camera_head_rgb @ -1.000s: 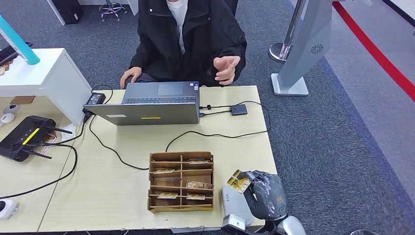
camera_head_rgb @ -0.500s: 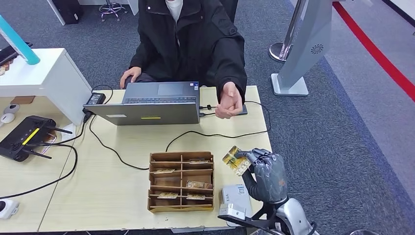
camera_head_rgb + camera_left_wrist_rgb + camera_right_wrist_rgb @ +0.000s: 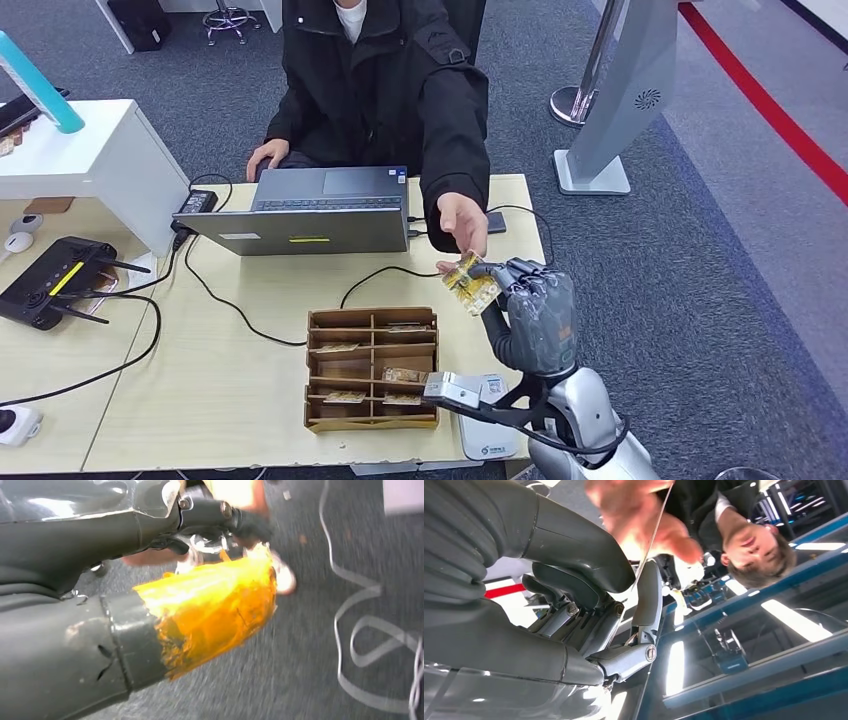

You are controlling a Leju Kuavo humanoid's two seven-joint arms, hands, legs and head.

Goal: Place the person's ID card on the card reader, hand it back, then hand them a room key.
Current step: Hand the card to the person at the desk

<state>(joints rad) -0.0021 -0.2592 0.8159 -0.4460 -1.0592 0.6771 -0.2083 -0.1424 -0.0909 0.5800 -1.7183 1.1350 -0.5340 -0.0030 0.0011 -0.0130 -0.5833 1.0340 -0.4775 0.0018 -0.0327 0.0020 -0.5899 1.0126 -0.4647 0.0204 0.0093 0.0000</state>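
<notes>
desk (image 3: 260, 400): bears all, card organizer at 6 o'clock.
person's hand (image 3: 462, 222): palm up, at 11 o'clock just past your card, about touching.
right hand (image 3: 530, 315): pinching card (image 3: 471, 283); long axis toward 11.
left hand (image 3: 150, 630): cannot tell.
next: likely release into palm.

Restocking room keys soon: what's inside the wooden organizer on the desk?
The wooden organizer has open compartments, and several hold yellowish cards; some look empty. The right hand's arm hardware covers its near right corner.
</notes>
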